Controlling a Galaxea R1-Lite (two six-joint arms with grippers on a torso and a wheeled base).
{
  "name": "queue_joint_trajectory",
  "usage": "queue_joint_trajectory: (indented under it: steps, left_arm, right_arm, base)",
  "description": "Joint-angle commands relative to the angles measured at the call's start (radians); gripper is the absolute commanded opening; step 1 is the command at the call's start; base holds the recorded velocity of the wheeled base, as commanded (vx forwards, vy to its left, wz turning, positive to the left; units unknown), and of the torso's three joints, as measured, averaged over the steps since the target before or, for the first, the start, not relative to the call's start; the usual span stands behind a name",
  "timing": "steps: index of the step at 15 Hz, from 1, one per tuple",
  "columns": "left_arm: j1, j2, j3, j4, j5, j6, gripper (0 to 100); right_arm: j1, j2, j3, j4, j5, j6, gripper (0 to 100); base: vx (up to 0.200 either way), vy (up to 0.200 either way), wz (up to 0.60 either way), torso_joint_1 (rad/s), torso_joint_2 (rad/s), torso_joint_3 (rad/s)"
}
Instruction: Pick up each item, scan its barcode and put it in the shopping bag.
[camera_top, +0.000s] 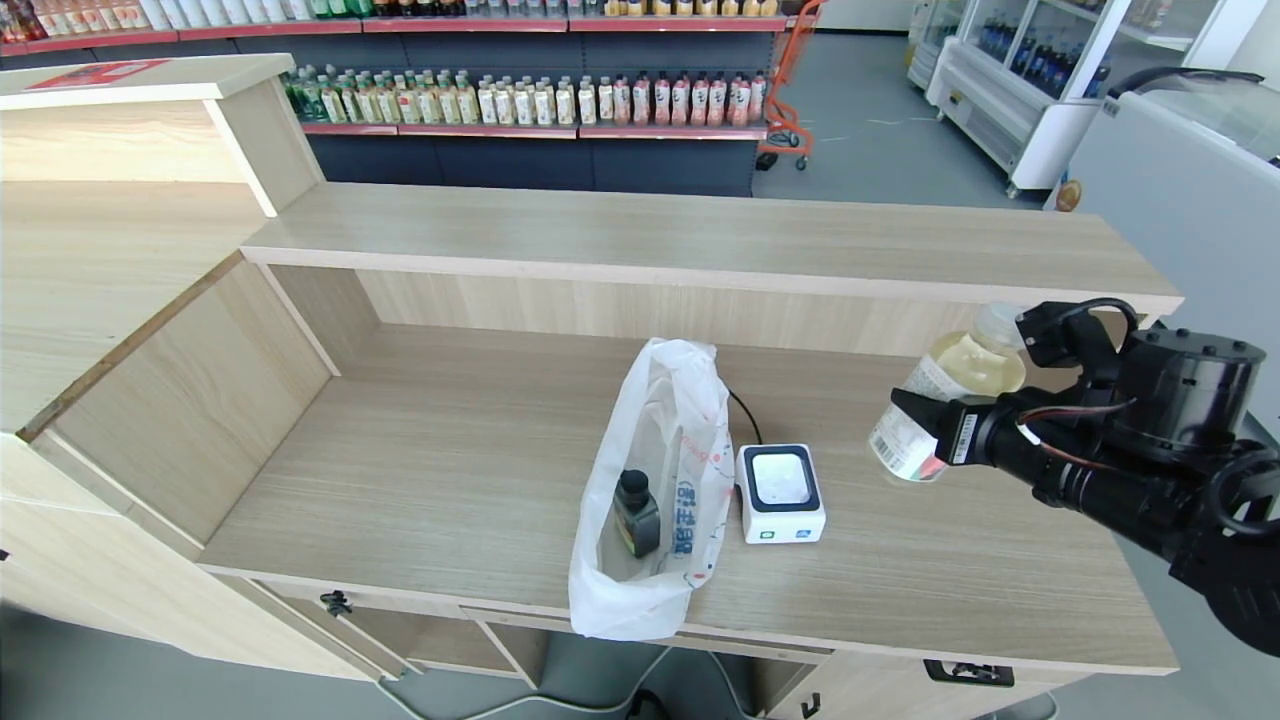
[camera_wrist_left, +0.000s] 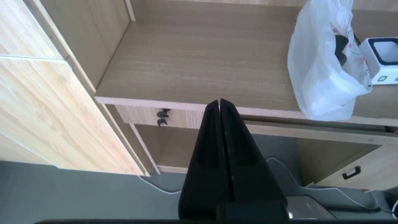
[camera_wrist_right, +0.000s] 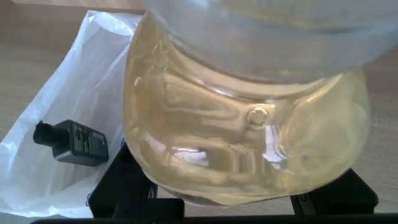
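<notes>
Jaws, left (camera_wrist_left: 219, 102): pressed together, nothing in them, parked high off the near edge of the surface (camera_top: 450, 470), well apart from the action.
Shopping bag (camera_top: 655, 480): white plastic, slumped open mid-surface, and a small dark bottle (camera_top: 636, 513) is already inside.
Scanner (camera_top: 781, 492): white box just beside the bag on its right, window facing up, with a cable (camera_top: 745, 415) trailing off behind it.
Jaws, right (camera_top: 925, 415): clamped on the drink bottle (camera_top: 955, 380) of pale yellow liquid, held in the air to the right of the scanner.
Long axis: tilted, with the cap up and away and the labelled base down toward the scanner.
Key relation: the scanner sits left of and below the bottle, between it and the bag, so the right arm is by far the nearer.
Barcode: on that label, facing up toward my head camera, not down at the scanner window.
In the way: open air from bottle to scanner window. The bag's floppy rim, close by the scanner, looks like the one to watch.
</notes>
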Motion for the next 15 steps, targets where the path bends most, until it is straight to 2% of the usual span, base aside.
queue_joint_trajectory:
  steps: [1, 3, 7, 11, 15]
  left_arm:
    - [0.0, 0.001, 0.0, -0.001, 0.0, -0.002, 0]
    - [0.0, 0.0, 0.0, 0.0, 0.002, 0.0, 0]
    - [0.0, 0.0, 0.0, 0.0, 0.002, -0.002, 0]
    - [0.0, 0.0, 0.0, -0.001, 0.002, 0.0, 0]
    - [0.0, 0.0, 0.0, 0.0, 0.002, -0.002, 0]
  right_arm:
    - [0.0, 0.002, 0.005, -0.005, 0.002, -0.001, 0]
    - [0.0, 0.012, 0.002, -0.005, 0.002, -0.004, 0]
    - [0.005, 0.061, -0.03, -0.006, 0.006, -0.007, 0]
    - [0.037, 0.169, -0.139, -0.011, 0.005, -0.008, 0]
    - [0.103, 0.31, -0.278, -0.028, 0.008, -0.057, 0]
  base:
    - [0.0, 0.0, 0.0, 0.0, 0.0, 0.0]
    - [0.0, 0.0, 0.0, 0.0, 0.0, 0.0]
    - [0.0, 0.2, 0.0, -0.005, 0.0, 0.002]
    - [0.0, 0.2, 0.0, 0.002, 0.01, -0.001]
    - [0.0, 0.0, 0.0, 0.0, 0.0, 0.0]
